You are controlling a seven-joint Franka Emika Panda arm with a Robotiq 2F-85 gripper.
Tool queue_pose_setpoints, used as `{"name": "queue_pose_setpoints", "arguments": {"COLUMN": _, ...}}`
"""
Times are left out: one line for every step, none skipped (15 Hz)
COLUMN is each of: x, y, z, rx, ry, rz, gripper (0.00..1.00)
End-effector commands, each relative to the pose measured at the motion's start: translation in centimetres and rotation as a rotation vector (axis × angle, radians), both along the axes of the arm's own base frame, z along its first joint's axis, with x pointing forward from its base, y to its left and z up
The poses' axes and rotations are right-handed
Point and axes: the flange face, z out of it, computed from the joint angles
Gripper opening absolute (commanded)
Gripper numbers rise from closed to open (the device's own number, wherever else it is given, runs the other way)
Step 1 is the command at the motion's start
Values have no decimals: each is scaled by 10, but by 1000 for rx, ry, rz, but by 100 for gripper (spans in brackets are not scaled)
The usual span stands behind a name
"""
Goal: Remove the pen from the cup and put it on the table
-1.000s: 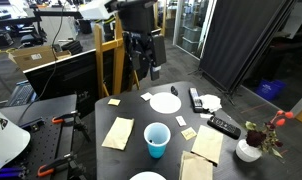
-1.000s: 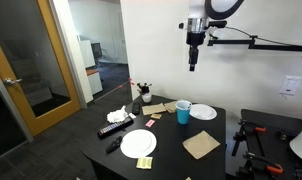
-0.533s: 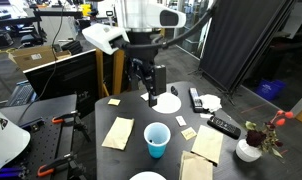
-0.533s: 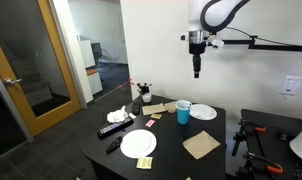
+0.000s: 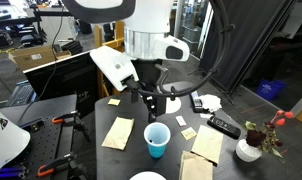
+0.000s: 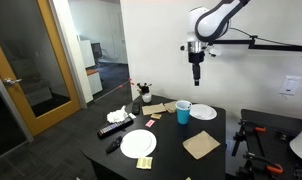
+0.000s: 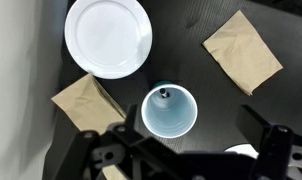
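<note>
The cyan-blue cup (image 7: 169,110) stands upright on the black table (image 7: 206,100), seen from straight above in the wrist view. The pen (image 7: 164,94) shows end-on as a small dark tip against the cup's inner far wall. In both exterior views the cup (image 5: 156,139) (image 6: 182,112) is visible, but the pen is hidden inside it only in the second. My gripper (image 7: 181,150) is open and empty, its dark fingers at the bottom of the wrist view on either side of the cup. It hangs well above the cup (image 5: 151,105) (image 6: 196,76).
A white plate (image 7: 109,36) lies beyond the cup, with tan napkins (image 7: 241,50) (image 7: 86,100) on either side. Another plate (image 6: 138,143), black remotes (image 5: 223,126), sticky notes (image 5: 187,132) and a white vase of red flowers (image 5: 253,142) are spread over the table.
The arm has swung forward and come down, so my gripper is now lower and over the cup. The objects on the table have not moved.
</note>
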Motion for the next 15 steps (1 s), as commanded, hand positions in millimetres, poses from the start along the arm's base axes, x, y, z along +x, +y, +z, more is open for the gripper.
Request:
{"name": "queue_pose_setpoints", "arguments": {"x": 7, "y": -3, "z": -15, "rx": 32, "ry": -11, "rz": 19, "gripper": 100}}
{"name": "queue_pose_setpoints", "arguments": {"x": 7, "y": -3, "z": -19, "rx": 35, "ry": -7, "rz": 36, "gripper": 100}}
{"name": "queue_pose_setpoints", "arguments": {"x": 7, "y": -3, "z": -22, "rx": 36, "ry": -1, "rz": 56, "gripper": 100}}
{"name": "queue_pose_setpoints", "arguments": {"x": 7, "y": -1, "z": -25, "rx": 42, "ry": 9, "rz": 87, "gripper": 100}}
{"name": "queue_pose_setpoints", "arguments": {"x": 6, "y": 0, "z": -27, "rx": 47, "ry": 17, "rz": 117, "gripper": 100}}
{"name": "queue_pose_setpoints", "arguments": {"x": 6, "y": 2, "z": -30, "rx": 52, "ry": 23, "rz": 147, "gripper": 100}}
{"name": "queue_pose_setpoints", "arguments": {"x": 6, "y": 4, "z": -31, "rx": 54, "ry": 24, "rz": 176, "gripper": 100}}
{"name": "queue_pose_setpoints", "arguments": {"x": 7, "y": 6, "z": -33, "rx": 55, "ry": 23, "rz": 206, "gripper": 100}}
{"name": "queue_pose_setpoints", "arguments": {"x": 9, "y": 10, "z": -34, "rx": 51, "ry": 20, "rz": 233, "gripper": 100}}
{"name": "queue_pose_setpoints", "arguments": {"x": 10, "y": 15, "z": -33, "rx": 47, "ry": 11, "rz": 244, "gripper": 100}}
{"name": "queue_pose_setpoints", "arguments": {"x": 6, "y": 12, "z": -33, "rx": 43, "ry": 39, "rz": 210, "gripper": 100}}
{"name": "queue_pose_setpoints", "arguments": {"x": 7, "y": 14, "z": -33, "rx": 43, "ry": 36, "rz": 220, "gripper": 100}}
{"name": "queue_pose_setpoints", "arguments": {"x": 8, "y": 16, "z": -34, "rx": 43, "ry": 36, "rz": 224, "gripper": 100}}
{"name": "queue_pose_setpoints", "arguments": {"x": 8, "y": 17, "z": -34, "rx": 43, "ry": 35, "rz": 227, "gripper": 100}}
{"name": "queue_pose_setpoints", "arguments": {"x": 8, "y": 18, "z": -34, "rx": 43, "ry": 35, "rz": 227, "gripper": 100}}
